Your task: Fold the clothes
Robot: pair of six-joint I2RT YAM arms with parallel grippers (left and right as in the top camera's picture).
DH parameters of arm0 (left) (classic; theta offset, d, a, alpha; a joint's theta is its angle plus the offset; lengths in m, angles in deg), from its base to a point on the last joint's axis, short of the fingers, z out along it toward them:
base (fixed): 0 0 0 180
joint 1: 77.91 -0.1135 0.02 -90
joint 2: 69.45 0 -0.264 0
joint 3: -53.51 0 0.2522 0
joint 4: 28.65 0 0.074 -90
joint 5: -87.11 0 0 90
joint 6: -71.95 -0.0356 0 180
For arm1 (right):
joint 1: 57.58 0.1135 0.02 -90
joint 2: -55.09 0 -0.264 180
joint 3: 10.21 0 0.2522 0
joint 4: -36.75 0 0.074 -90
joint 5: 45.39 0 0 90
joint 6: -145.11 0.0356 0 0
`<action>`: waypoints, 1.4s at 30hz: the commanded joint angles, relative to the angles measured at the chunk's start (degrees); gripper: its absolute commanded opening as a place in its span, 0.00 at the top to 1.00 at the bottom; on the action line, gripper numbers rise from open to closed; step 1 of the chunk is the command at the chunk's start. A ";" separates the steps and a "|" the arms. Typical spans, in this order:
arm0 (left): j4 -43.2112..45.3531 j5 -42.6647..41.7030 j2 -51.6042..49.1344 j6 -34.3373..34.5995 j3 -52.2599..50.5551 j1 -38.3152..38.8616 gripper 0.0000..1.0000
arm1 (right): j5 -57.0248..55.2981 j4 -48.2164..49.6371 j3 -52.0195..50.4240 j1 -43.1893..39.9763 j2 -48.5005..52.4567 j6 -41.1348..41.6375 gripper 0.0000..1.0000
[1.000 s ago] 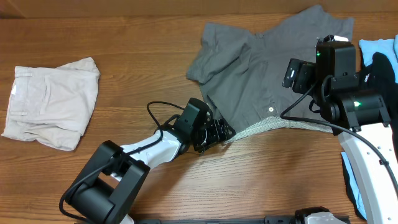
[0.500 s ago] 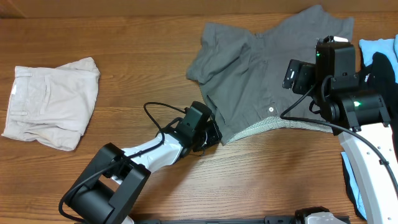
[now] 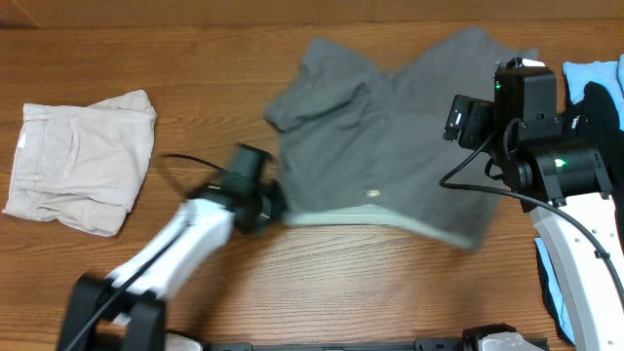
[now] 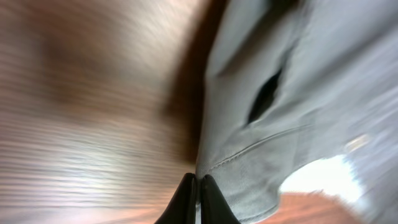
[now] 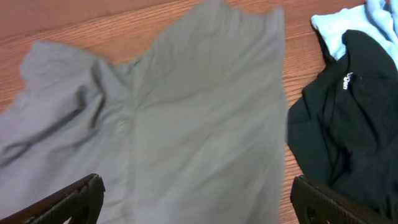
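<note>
The grey clothes (image 3: 390, 136) lie spread across the middle right of the wooden table, blurred by motion. My left gripper (image 3: 276, 207) is shut on their near-left waistband corner. In the left wrist view the black fingertips (image 4: 199, 186) pinch the hem of the clothes (image 4: 280, 137), and a slit pocket (image 4: 264, 96) shows above. My right gripper (image 3: 466, 119) hovers over the right part of the clothes. It is open, and its two fingers (image 5: 78, 199) stand wide apart above the grey cloth (image 5: 186, 112) with nothing between them.
Folded cream-white shorts (image 3: 83, 161) lie at the far left. A black garment (image 5: 348, 124) and a light-blue one (image 3: 590, 78) lie at the right edge, beside the right arm's base (image 3: 575, 224). Bare wood (image 3: 390, 283) runs along the front.
My left gripper shut on the waistband corner and swung left, dragging the grey clothes with it. The right arm has not moved.
</note>
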 commanded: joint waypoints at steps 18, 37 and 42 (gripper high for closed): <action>-29.42 -0.35 9.73 -22.08 20.06 -21.73 0.41 | 30.56 4.94 1.05 -0.15 10.43 -13.55 0.05; -15.10 1.03 -16.98 -17.53 6.14 -6.56 0.36 | 40.33 12.50 49.68 8.52 61.90 -20.61 0.00; -14.21 1.05 -17.62 -17.53 5.99 -6.56 0.35 | 37.62 24.24 49.68 10.49 69.26 -19.28 0.00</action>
